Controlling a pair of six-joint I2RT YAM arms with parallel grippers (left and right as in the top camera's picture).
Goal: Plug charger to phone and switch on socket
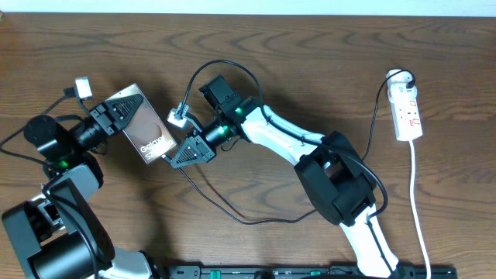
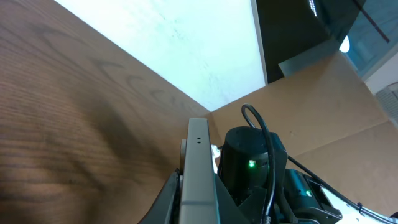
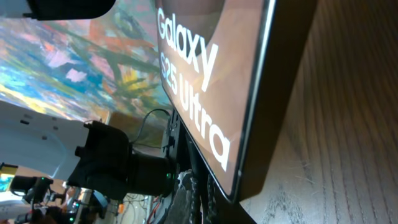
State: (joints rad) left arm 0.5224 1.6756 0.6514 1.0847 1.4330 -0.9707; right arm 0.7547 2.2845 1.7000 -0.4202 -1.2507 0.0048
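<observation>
Overhead view: the phone point(image 1: 144, 129) is held by one end in the left fingers point(image 1: 116, 115), which are clamped on its upper edge. This leaves the lower edge, where the port is presumed to sit, offered to the other arm. The right fingers point(image 1: 187, 152) are pressed shut at that lower edge. The charger point(image 1: 248, 222) is seen running up to them in a long loop across the wooden surface point(image 1: 310, 46). Its tip appears to be pinched there, though whether it is seated in the port cannot be told. The right wrist view is filled by the phone's front and white lettering, a sign of how closely the two are brought together. The socket point(image 1: 408, 113) is left lying well apart at the far right, its white cord trailing toward the near edge. The plugging step is judged to be in hand, and the switch is judged untouched, since both arms are occupied at the phone.
</observation>
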